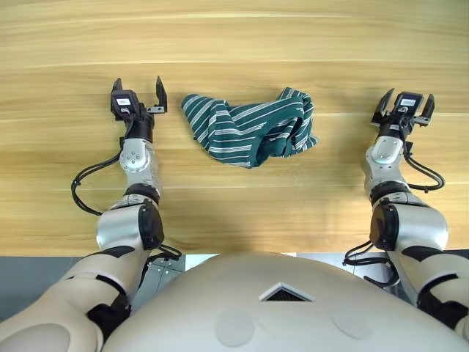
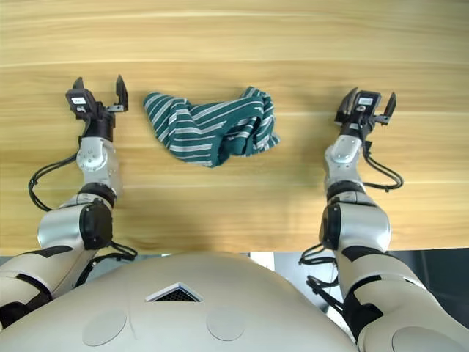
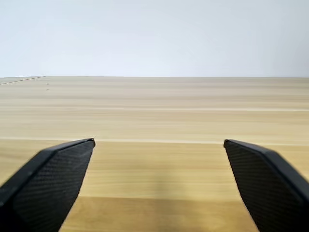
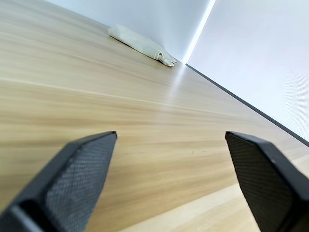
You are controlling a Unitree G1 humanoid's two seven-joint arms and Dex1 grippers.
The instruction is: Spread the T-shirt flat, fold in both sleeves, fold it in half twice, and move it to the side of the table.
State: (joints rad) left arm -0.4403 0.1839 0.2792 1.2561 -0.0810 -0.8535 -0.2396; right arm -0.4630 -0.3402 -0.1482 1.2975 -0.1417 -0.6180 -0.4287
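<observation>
A dark green T-shirt with white stripes [image 1: 253,127] lies crumpled in a heap on the wooden table [image 1: 234,44], between my two arms. My left gripper [image 1: 138,86] rests open on the table a short way to the left of the heap, with nothing between its fingers [image 3: 53,181]. Well off to the right of the shirt, my right gripper [image 1: 407,100] is also open and holds nothing, its fingers [image 4: 72,179] spread wide above the bare wood.
A pale folded cloth [image 4: 140,43] lies far off near the table's edge by the white wall in the right wrist view. Bare wood stretches beyond and around the shirt. The table's near edge [image 1: 234,253] runs just in front of my body.
</observation>
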